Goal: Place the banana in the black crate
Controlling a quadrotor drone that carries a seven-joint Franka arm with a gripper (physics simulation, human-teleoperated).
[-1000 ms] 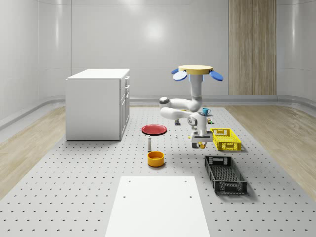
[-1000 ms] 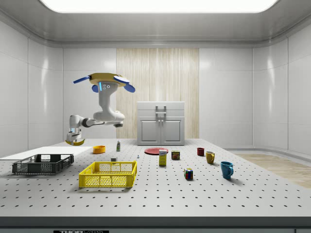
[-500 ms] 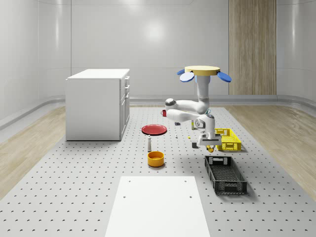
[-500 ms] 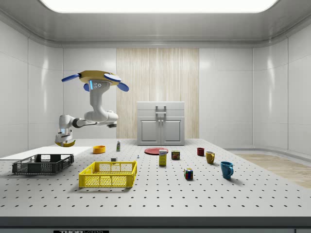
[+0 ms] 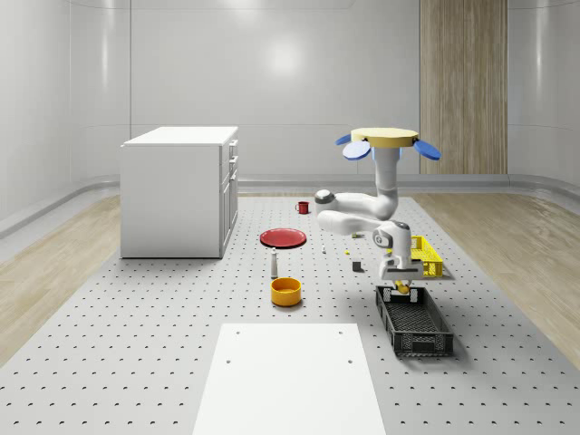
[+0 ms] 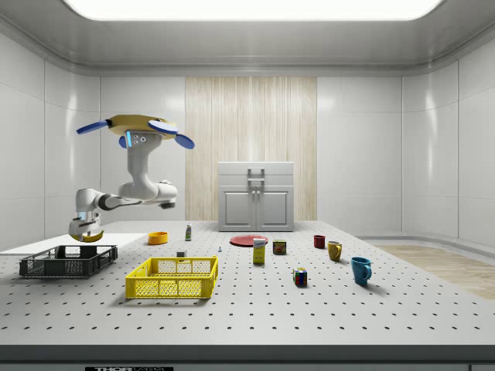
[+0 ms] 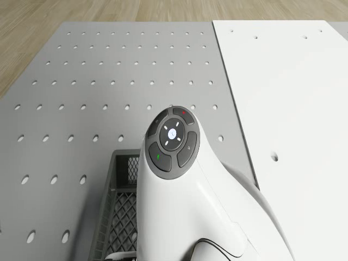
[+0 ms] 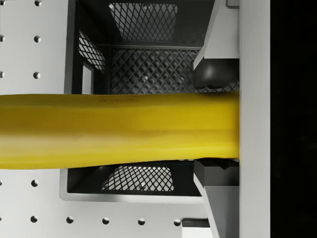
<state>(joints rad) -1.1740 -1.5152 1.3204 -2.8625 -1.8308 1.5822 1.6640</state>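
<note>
Whole-scene view: the drone point(image 5: 385, 138) hovers in the air above the grey surface point(image 5: 136, 344), over the spot near the yellow crate point(image 5: 426, 258). Its white arm point(image 5: 358, 207) bends down to the gripper point(image 5: 400, 285). The gripper hangs right over the far end of the black crate point(image 5: 415, 322) and is grasping the banana point(image 5: 401, 286). The banana is up in the air, not in the crate yet. From the black crate, the yellow crate is at 12 o'clock, just beside it. The orange bowl point(image 5: 285, 290) is at about 9 o'clock, well apart. A small bottle point(image 5: 274, 264) stands near the bowl, w/ a red plate point(image 5: 284, 237) past it. A white cabinet point(image 5: 179, 188) is at about 10 o'clock, far off. A white sheet point(image 5: 290, 376) lies flat on the surface.

Side view: the drone point(image 6: 133, 127) hovers high, & the gripper point(image 6: 83, 233) holds the banana point(image 6: 91, 236) just above the black crate point(image 6: 68, 261), not touching it. The yellow crate point(image 6: 173, 277) is near the black one. A blue mug point(image 6: 360, 269) sits well apart.

Drone view: the arm point(image 7: 190, 190) reaches down over the black crate point(image 7: 117, 206).

Wrist view: the banana point(image 8: 119, 130) lies across the middle, w/ a gripper finger point(image 8: 218, 54) pressed on it. The black crate point(image 8: 143, 64) is right under it, open side up.
</note>
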